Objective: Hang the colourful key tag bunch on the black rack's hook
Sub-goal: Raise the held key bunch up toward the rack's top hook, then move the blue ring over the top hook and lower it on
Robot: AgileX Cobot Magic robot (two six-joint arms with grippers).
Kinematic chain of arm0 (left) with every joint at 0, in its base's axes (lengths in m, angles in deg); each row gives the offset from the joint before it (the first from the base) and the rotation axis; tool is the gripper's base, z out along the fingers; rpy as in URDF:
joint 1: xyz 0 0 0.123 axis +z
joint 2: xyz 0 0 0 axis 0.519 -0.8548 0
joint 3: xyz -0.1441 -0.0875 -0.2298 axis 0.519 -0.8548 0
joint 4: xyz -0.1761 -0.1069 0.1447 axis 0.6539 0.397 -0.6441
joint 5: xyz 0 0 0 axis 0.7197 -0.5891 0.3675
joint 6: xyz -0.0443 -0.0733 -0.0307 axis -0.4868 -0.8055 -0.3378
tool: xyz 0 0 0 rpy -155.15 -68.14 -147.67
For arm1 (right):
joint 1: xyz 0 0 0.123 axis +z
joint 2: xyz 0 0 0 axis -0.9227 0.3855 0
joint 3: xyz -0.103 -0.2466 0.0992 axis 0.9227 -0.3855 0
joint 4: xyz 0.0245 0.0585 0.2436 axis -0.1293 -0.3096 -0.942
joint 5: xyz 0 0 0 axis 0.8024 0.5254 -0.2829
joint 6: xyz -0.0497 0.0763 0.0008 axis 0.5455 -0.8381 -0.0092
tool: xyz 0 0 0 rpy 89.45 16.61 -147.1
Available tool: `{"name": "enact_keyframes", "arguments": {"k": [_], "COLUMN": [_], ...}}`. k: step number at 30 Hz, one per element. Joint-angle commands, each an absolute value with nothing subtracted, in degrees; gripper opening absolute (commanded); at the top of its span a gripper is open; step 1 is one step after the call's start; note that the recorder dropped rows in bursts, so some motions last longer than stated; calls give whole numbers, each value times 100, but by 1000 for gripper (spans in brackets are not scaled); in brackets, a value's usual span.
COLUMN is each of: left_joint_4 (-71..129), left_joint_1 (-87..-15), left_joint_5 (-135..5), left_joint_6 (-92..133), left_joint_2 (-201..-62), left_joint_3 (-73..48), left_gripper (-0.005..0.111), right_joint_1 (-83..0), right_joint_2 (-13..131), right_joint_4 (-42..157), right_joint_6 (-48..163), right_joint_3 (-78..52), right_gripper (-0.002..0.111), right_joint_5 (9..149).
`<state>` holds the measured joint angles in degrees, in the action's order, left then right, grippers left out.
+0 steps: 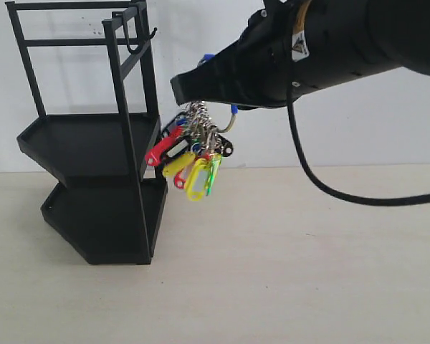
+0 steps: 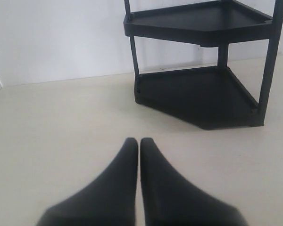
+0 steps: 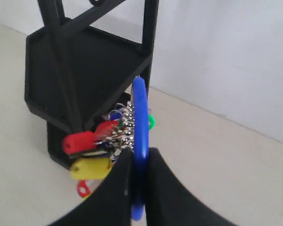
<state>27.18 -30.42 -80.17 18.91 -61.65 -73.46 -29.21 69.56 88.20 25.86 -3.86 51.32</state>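
The colourful key tag bunch [image 1: 190, 154] hangs in the air from my right gripper [image 1: 193, 92], just right of the black rack [image 1: 93, 143]. In the right wrist view the right gripper [image 3: 139, 157] is shut on the bunch's blue carabiner loop [image 3: 140, 113], with red and yellow tags [image 3: 87, 155] dangling beside it. The hook [image 1: 142, 41] juts from the rack's top bar, above and left of the bunch. My left gripper [image 2: 139, 143] is shut with nothing in it, low over the table and facing the rack [image 2: 198, 89]; it does not show in the exterior view.
The rack stands on a pale table [image 1: 287, 272] against a white wall. A black cable [image 1: 322, 183] droops from the right arm over the table. The rack's two trays [image 1: 79, 140] hold nothing.
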Motion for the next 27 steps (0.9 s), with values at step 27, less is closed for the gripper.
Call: {"name": "enact_keyframes", "arguments": {"k": [27], "left_joint_4": [2737], "left_joint_1": [-3049], "left_joint_5": [-7972], "left_joint_6": [1897], "left_joint_2": [-6153], "left_joint_3": [-7338], "left_gripper": [4], "right_joint_1": [-3132], "right_joint_2": [8117], "right_joint_4": [9657], "right_joint_6": [2272], "right_joint_3": [809], "right_gripper": [0], "right_joint_5": [5679]}}
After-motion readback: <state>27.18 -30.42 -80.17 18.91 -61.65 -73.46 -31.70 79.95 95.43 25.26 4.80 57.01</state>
